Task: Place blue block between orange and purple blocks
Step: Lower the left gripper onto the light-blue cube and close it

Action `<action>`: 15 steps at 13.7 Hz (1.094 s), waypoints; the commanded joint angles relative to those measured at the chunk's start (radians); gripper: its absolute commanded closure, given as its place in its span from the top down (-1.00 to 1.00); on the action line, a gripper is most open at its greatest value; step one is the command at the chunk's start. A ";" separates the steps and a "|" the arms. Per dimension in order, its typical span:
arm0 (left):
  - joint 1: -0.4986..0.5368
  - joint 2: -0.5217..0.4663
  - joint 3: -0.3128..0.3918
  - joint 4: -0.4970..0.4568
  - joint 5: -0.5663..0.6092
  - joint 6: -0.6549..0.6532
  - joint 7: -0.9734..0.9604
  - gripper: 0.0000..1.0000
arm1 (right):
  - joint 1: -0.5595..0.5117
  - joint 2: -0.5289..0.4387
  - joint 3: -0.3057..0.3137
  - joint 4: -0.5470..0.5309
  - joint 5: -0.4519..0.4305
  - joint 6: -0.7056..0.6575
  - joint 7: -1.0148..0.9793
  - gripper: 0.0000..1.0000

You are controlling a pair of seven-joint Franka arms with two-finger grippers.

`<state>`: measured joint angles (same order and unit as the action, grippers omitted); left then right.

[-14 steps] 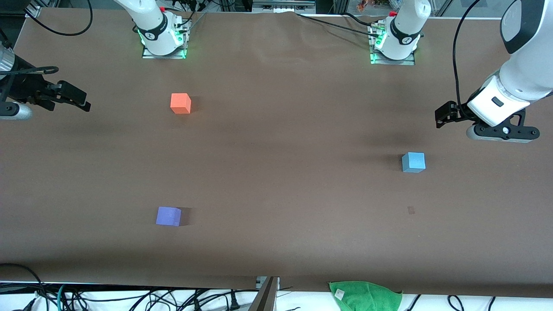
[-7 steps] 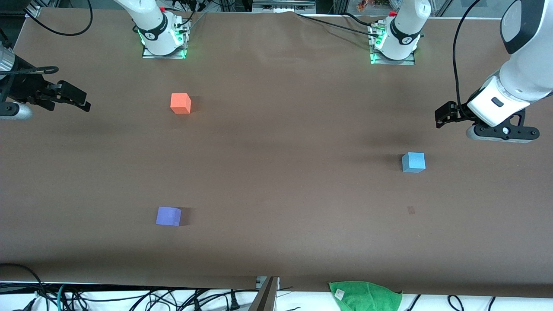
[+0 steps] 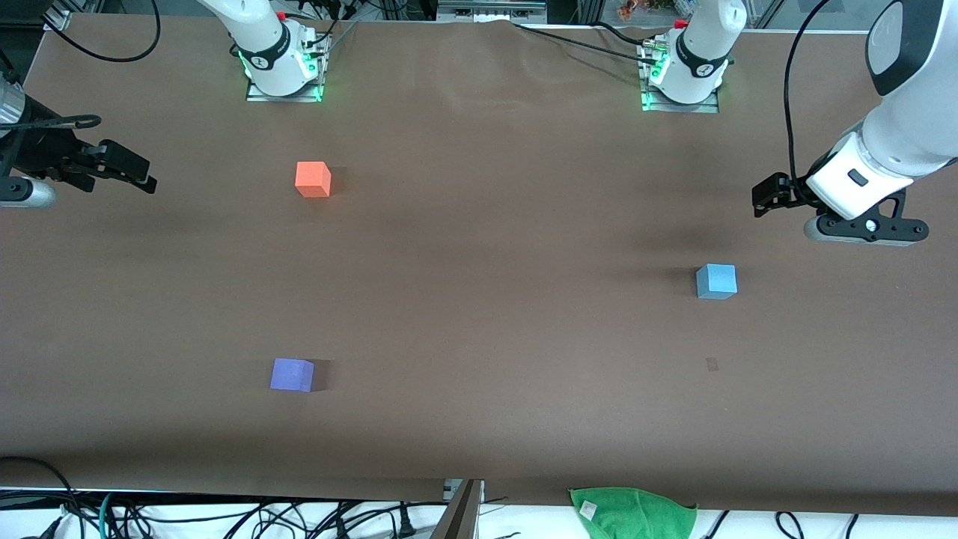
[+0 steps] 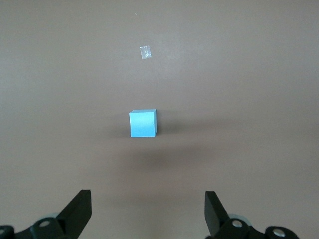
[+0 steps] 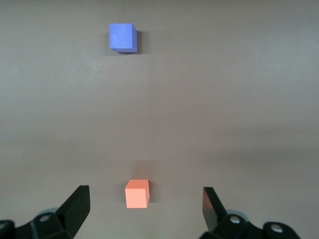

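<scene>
The sky-blue block (image 3: pixel 716 281) (image 4: pixel 143 123) rests on the brown table toward the left arm's end. My left gripper (image 3: pixel 766 197) (image 4: pixel 147 200) hovers over the table beside it, open and empty, apart from the block. The orange block (image 3: pixel 313 180) (image 5: pixel 137 193) sits toward the right arm's end, and the purple block (image 3: pixel 292 375) (image 5: pixel 122 38) lies nearer to the front camera than it, with a wide bare gap between them. At the right arm's end of the table my right gripper (image 3: pixel 144 177) waits, open, its fingers (image 5: pixel 79 199) holding nothing.
A green cloth (image 3: pixel 632 511) hangs at the table's edge nearest the front camera. A small pale mark (image 3: pixel 712 364) (image 4: pixel 145 52) lies on the table near the blue block. Cables run along the table's edges.
My left gripper has edged very slightly toward the arm bases. The blocks and the right arm have not moved.
</scene>
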<state>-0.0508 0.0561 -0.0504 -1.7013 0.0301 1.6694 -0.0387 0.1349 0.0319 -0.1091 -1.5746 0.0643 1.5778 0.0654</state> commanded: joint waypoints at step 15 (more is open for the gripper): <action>0.049 0.128 -0.002 -0.213 0.019 0.274 0.131 1.00 | -0.001 -0.007 0.000 0.001 0.015 -0.012 -0.016 1.00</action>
<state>-0.0214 0.1633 -0.0493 -1.8765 0.0303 1.8484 0.0633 0.1350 0.0319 -0.1091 -1.5746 0.0644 1.5774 0.0654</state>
